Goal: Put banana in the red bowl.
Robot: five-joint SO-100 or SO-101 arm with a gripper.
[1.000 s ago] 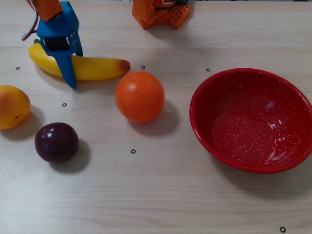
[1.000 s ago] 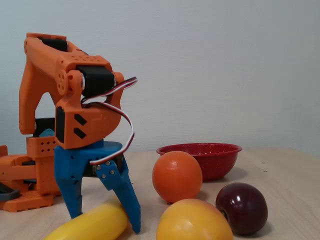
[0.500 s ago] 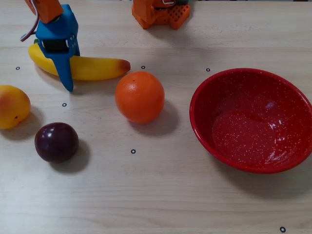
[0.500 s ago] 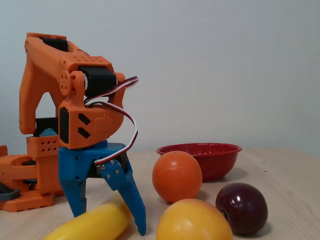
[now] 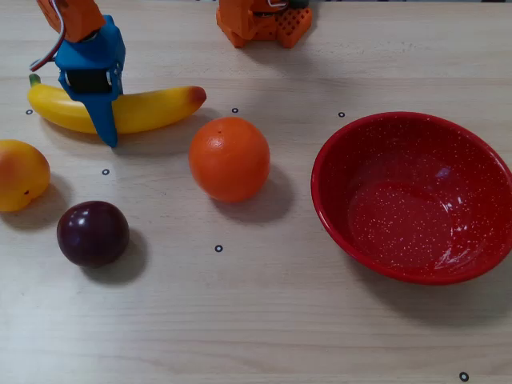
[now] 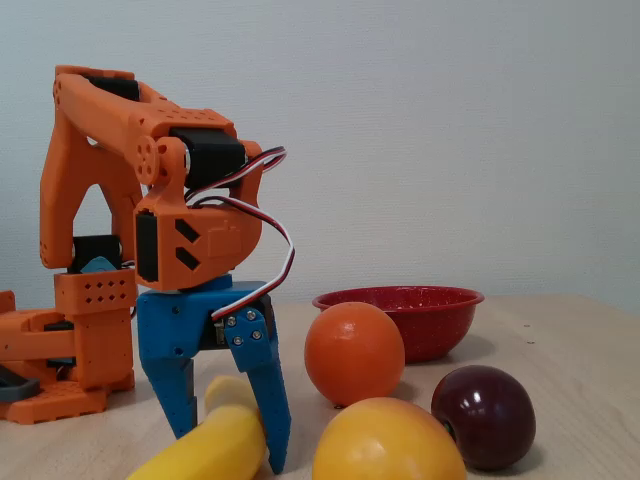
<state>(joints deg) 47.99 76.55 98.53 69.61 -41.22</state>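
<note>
Overhead view: I've got the wooden table (image 5: 264,320) mostly bare in the front half – lots of free room btwn the fruit on the left and the big glossy red bowl w/ fine white speckles (image 5: 413,196) on the right. The bowl's rim sits close to the right frame edge. The round orange fruit (image 5: 230,158) stands btwn banana and bowl, apart from both. A dark purple round plum (image 5: 93,233) and a yellow-orange round fruit (image 5: 21,174) crowd the left edge.

The long curved glossy yellow plastic banana (image 5: 152,110) lies at the back left, green stem tip to the left, reddish-brown end pointing toward the orange. My blue two-finger gripper (image 5: 102,120) straddles it – fingers clamped on the banana's middle, one each side, as the fixed view (image 6: 228,440) shows too.
</note>
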